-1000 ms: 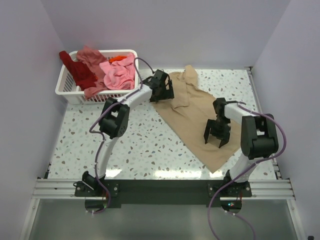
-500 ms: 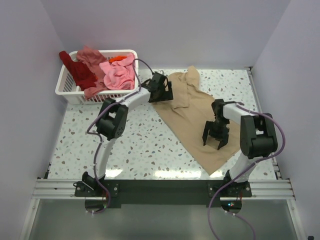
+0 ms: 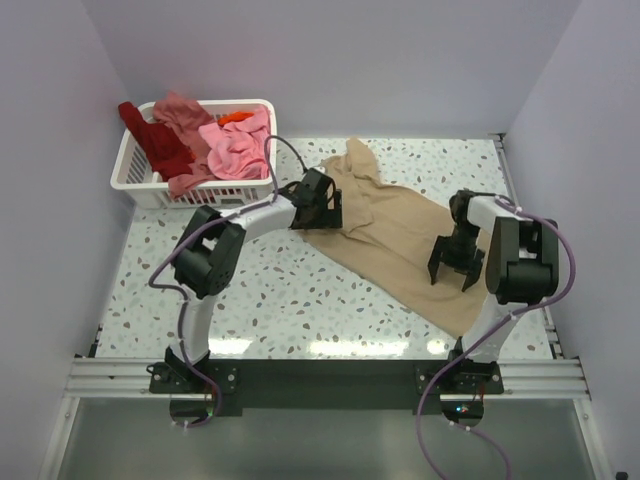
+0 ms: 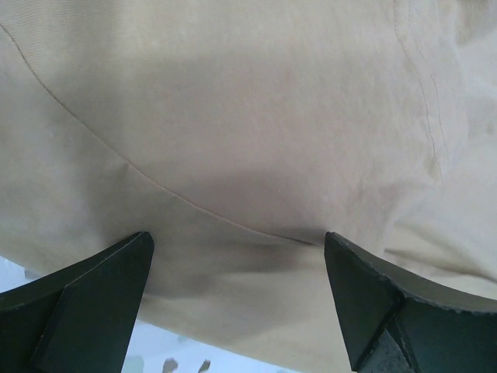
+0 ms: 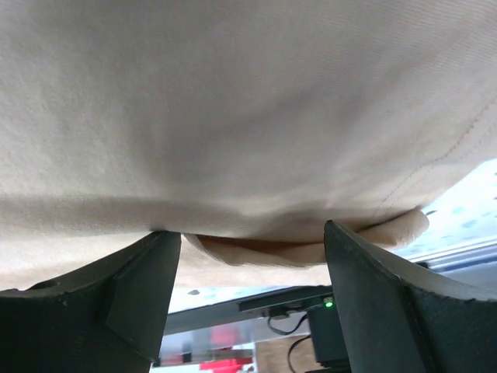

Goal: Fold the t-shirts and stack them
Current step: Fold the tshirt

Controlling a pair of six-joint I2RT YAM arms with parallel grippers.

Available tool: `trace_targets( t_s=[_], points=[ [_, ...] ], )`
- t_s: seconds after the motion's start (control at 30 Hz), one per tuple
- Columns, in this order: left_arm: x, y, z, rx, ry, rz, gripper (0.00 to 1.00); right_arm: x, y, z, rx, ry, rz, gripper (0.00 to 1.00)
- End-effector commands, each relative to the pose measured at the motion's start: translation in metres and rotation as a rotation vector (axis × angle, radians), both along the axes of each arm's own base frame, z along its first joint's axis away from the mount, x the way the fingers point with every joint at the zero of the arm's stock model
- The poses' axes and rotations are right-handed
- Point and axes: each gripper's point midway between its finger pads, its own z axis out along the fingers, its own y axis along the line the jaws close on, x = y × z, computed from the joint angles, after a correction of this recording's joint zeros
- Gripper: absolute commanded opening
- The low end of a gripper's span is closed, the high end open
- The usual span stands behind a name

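1. Far left of the overhead view: a white slatted basket (image 3: 140,178) stands at the bench's (image 3: 260,290) far-left corner. It holds a loose heap of a dark red shirt (image 3: 160,145), a salmon shirt (image 3: 180,110), a pink shirt (image 3: 238,148) and a scrap of an orange shirt (image 3: 235,117). None is folded.
2. Centre left: the left hand (image 3: 318,205) reaches across to the left edge of the tan t-shirt (image 3: 395,235). Its wrist camera shows both fingers (image 4: 85,287) spread wide over smooth tan cloth (image 4: 248,116), with nothing pinched: the hand is released.
3. Centre: the tan t-shirt lies flat on the bench, apart from the basket. Its long axis runs diagonally from far left to near right.
4. Right: the right hand (image 3: 455,270) presses on the shirt's near-right part. In its wrist view the fingers (image 5: 101,287) stand well apart with the shirt's edge (image 5: 233,101) lying between them, unclamped; this hand is released too.
5. Judgement: each hand sits toward one end of the diagonal, the left nearer the far-left end and the right nearer the near-right corner. A fold likely starts with each hand closing on the edge beside it.
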Motion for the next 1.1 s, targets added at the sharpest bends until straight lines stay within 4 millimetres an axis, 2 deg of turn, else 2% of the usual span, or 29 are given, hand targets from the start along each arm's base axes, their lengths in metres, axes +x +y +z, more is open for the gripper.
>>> trace_targets(
  t_s=[0.0,0.03,0.07,0.2,0.23,0.3,0.37,0.43,0.47,0.53,0.57,0.63,0.67,0.73,0.87,0.93,1.07],
  points=[
    [-0.055,0.030,-0.025,0.110,0.155,-0.001,0.98,0.011,-0.037,0.004,-0.162,0.014,0.073,0.78],
    [-0.061,0.029,-0.020,0.100,0.152,-0.009,0.98,0.012,-0.042,0.001,-0.173,0.029,0.070,0.79],
    [-0.074,0.031,-0.025,0.111,0.172,-0.022,0.98,0.018,-0.046,0.004,-0.184,0.024,0.068,0.79],
    [-0.103,0.030,-0.023,0.099,0.203,-0.049,0.99,0.035,-0.059,0.012,-0.213,0.004,0.047,0.79],
    [-0.105,0.029,-0.014,0.080,0.185,-0.054,0.99,0.039,-0.062,0.015,-0.222,-0.004,0.043,0.79],
    [-0.114,0.029,-0.010,0.067,0.185,-0.067,1.00,0.051,-0.066,0.027,-0.236,-0.032,0.039,0.80],
    [-0.112,0.026,0.006,0.044,0.159,-0.076,1.00,0.061,-0.068,0.040,-0.246,-0.058,0.037,0.80],
    [-0.108,0.024,0.022,0.039,0.136,-0.086,1.00,0.069,-0.068,0.053,-0.246,-0.099,0.028,0.80],
    [-0.100,0.019,0.036,0.026,0.103,-0.095,1.00,0.075,-0.068,0.062,-0.246,-0.126,0.020,0.80],
    [-0.089,0.019,0.049,0.029,0.067,-0.090,1.00,0.082,-0.063,0.079,-0.226,-0.190,0.009,0.80],
    [-0.077,0.017,0.062,0.015,0.036,-0.080,1.00,0.086,-0.058,0.086,-0.207,-0.223,0.006,0.80],
    [-0.063,0.023,0.063,0.037,0.022,-0.062,1.00,0.092,-0.040,0.099,-0.145,-0.289,0.011,0.80],
    [-0.050,0.029,0.068,0.036,0.004,-0.042,1.00,0.094,-0.032,0.101,-0.122,-0.308,0.021,0.80],
    [-0.030,0.041,0.066,0.041,-0.007,-0.005,1.00,0.096,-0.008,0.102,-0.056,-0.337,0.045,0.81],
    [-0.001,0.043,0.063,0.038,-0.065,-0.032,1.00,0.096,0.032,0.087,0.022,-0.337,0.102,0.81],
    [0.007,0.040,0.053,0.056,-0.060,-0.047,1.00,0.094,0.050,0.074,0.062,-0.325,0.116,0.81],
    [0.006,0.036,0.032,0.063,-0.020,-0.072,1.00,0.088,0.055,0.045,0.087,-0.270,0.094,0.81]
  ],
)
